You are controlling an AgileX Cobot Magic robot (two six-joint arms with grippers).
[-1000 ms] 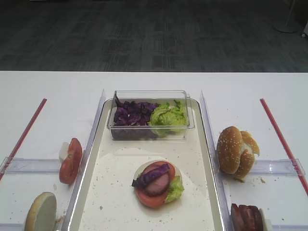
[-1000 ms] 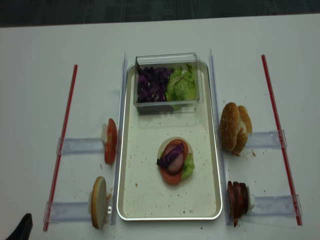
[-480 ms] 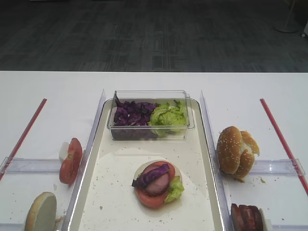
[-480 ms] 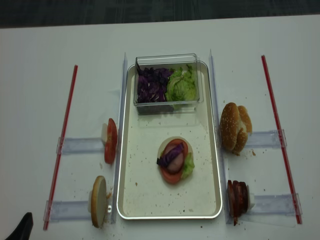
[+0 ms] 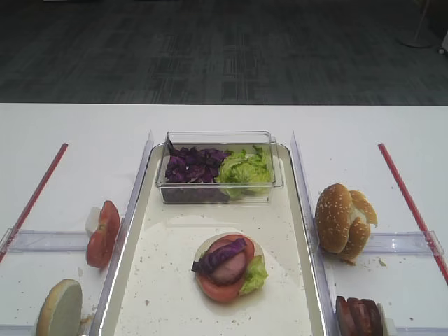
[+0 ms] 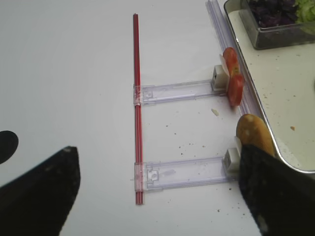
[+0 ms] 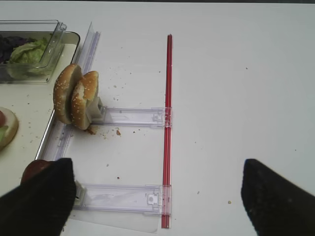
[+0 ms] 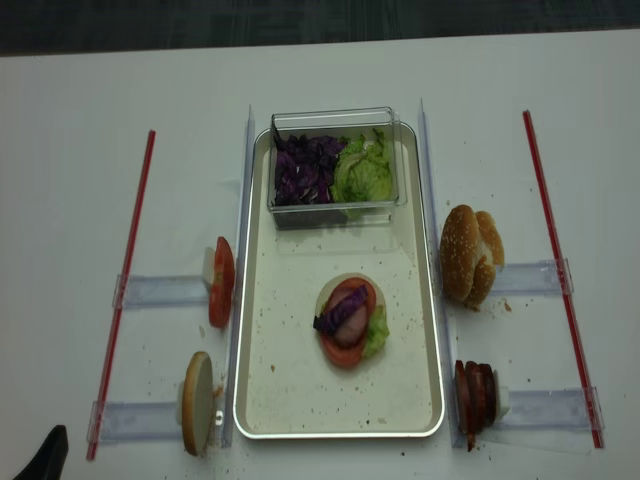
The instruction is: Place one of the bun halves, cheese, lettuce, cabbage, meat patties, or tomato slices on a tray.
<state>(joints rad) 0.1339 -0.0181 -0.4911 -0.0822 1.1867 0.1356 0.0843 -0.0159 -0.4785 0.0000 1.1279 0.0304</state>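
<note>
Left jaws withdrawn; tray (image 8: 262,400) well apart.

Little of the robot shows. In the right wrist view, the right gripper (image 7: 157,196) appears as two matte black fingers (image 7: 34,201) with rounded, blurred ends at the bottom corners. The left gripper (image 6: 157,189) looks the same: broad black fingers (image 6: 39,191), featureless and out of focus. In the overhead realsense view, a dark pointed sliver at the lower left edge is probably part of the left arm (image 8: 42,455).
</note>
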